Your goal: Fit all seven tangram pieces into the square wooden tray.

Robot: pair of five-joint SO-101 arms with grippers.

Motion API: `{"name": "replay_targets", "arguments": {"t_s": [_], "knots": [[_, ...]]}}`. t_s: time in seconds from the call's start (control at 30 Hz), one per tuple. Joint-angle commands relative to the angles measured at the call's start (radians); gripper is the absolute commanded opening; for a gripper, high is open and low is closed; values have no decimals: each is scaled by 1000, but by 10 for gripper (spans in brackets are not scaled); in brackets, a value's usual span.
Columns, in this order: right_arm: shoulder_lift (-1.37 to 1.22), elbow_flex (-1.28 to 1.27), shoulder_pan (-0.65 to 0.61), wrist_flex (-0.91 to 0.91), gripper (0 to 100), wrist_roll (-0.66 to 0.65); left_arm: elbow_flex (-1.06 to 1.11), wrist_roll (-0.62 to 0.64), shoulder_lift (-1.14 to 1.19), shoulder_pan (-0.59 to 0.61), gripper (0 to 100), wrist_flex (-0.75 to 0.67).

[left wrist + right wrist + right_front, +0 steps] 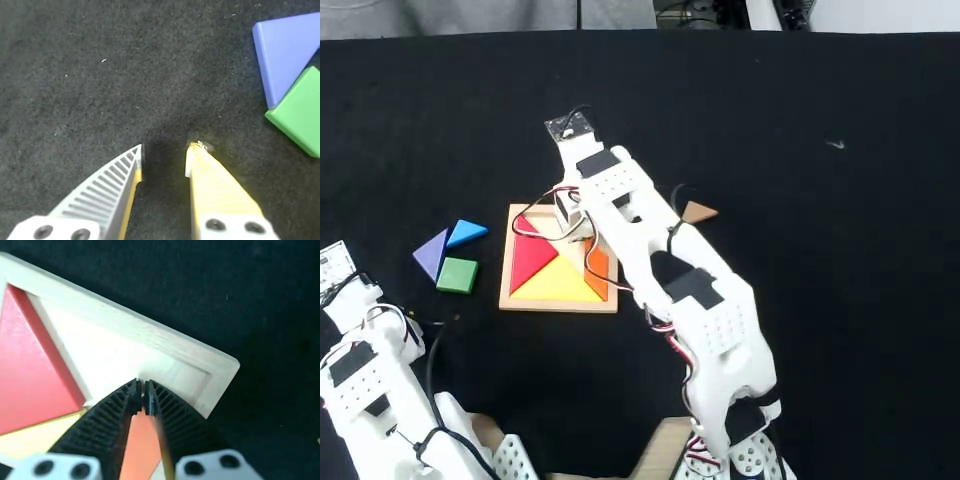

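The square wooden tray (507, 290) lies left of the table's middle. It holds a red triangle (530, 257), a yellow triangle (562, 283) and an orange piece (598, 268). My right gripper (141, 389) is shut, its tips low over the bare tray floor (107, 357) near a corner, next to the red triangle (30, 370) and the orange piece (142, 442). On the cloth left of the tray lie a blue triangle (467, 232), a purple triangle (432, 254) and a green square (457, 274). A brown triangle (699, 211) lies to the tray's right. My left gripper (165, 150) hangs open over bare cloth, short of the purple triangle (285, 55) and green square (300, 115).
Black cloth covers the whole table. The right arm (710, 320) stretches from the near edge across the tray's right side. The left arm (360, 370) stands at the near left corner. Wide free cloth lies at the back and the right.
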State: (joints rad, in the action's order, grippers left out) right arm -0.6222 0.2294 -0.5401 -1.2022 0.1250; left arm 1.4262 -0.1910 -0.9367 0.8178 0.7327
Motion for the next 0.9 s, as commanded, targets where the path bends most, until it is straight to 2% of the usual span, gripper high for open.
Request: {"name": "replay_targets", "arguments": {"t_s": [0.0,0.27,0.43,0.63,0.77,0.87], "knots": [[65,56,12,-11,11,-11,-5,8,-14,-13,159,-18],[116,51,12,-20,21,-11,-7,8,-14,-13,162,-12],[122,53,12,-40,123,-11,-7,8,-14,-13,163,-11],[183,81,18,-92,70,-41,-7,8,-14,-13,163,-11],[348,64,49,-169,52,-54,-15,12,-14,-2,163,-11],[506,-10,121,-190,15,-63,-35,78,-15,35,163,-5]]}}
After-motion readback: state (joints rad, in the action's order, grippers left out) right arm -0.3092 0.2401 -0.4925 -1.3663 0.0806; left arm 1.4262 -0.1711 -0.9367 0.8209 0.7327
